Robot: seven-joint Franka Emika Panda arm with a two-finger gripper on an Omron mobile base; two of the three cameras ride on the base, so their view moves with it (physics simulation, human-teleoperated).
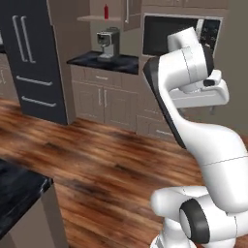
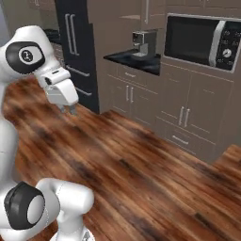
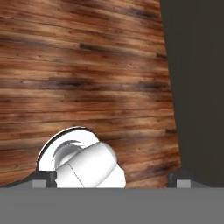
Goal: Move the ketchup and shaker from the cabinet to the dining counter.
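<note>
The task looks hardly begun: the ketchup (image 1: 106, 11), a small slender red bottle, stands upright on the shelf of the cabinet (image 1: 131, 14), above the coffee machine (image 1: 108, 44). The pincer (image 2: 71, 110) hangs over the wooden floor (image 2: 141, 174), jaws wide apart and empty.

Wood floor (image 2: 141, 164), beige cabinets (image 2: 188, 113), microwave (image 2: 197, 40)
</note>
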